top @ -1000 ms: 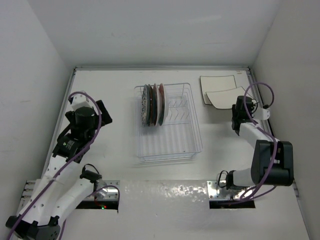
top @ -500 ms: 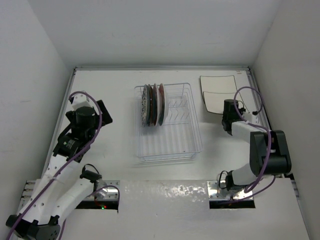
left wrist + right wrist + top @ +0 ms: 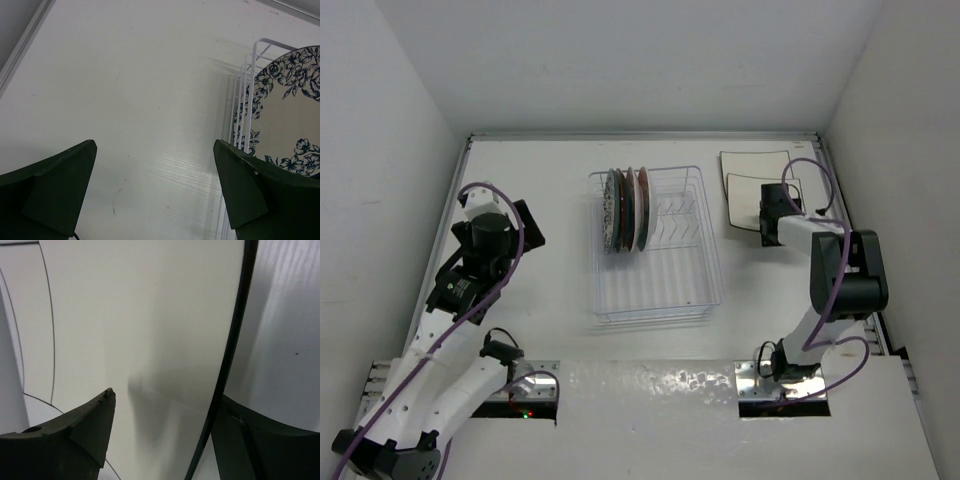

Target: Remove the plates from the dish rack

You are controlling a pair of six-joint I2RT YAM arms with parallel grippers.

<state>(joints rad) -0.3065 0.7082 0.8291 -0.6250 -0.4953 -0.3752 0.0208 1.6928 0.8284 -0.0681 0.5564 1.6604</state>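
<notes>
The dish rack (image 3: 660,270) stands mid-table. About six round plates stand upright at its left end, among them a white floral one (image 3: 612,212), a dark teal one (image 3: 628,208) and a red-patterned one (image 3: 642,208). A square white plate (image 3: 757,163) lies flat at the back right, and a second one (image 3: 742,200) lies overlapping its near edge. My right gripper (image 3: 766,212) is at that second plate (image 3: 150,315), jaws apart, with the plate's dark edge between the fingers (image 3: 87,427). My left gripper (image 3: 155,185) is open and empty, left of the rack (image 3: 250,85) and facing the floral plate (image 3: 285,115).
The side walls rise close to the table's left and right edges, and the back wall stands just behind the square plates. The rack's right part holds only bare prongs (image 3: 680,215).
The right gripper carried the second square plate down and left, laid it flat against the first, and opened its jaws. The left arm has not moved.
</notes>
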